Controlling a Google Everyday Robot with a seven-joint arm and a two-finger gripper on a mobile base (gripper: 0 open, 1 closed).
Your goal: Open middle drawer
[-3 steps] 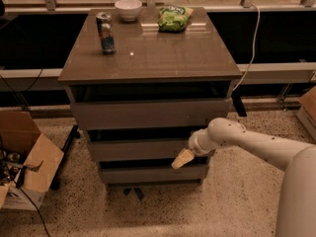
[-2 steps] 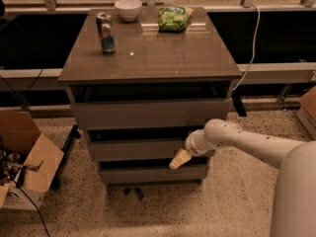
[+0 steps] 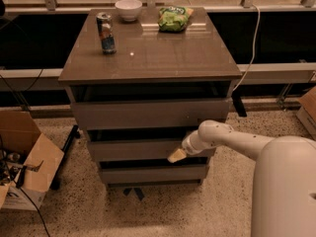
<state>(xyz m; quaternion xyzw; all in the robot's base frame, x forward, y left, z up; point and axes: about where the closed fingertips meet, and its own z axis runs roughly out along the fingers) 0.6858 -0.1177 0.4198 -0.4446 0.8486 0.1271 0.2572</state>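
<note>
While the hand (image 3: 177, 155) sits at the lower edge of the middle drawer (image 3: 133, 149), centre frame, I cannot tell its grip. Risk: a hold this low and off-centre may slip off, and a jerky pull could topple the can (image 3: 106, 32) on the desk (image 3: 163, 58).

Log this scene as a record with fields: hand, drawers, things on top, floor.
hand: hand at the lower edge of the middle drawer, right of centre; contact unclear
drawers: top drawer above, bottom drawer below; middle drawer not clearly pulled out
on cabinet: can at left, bowl at back, bag at back right
floor: open box to the left
</note>
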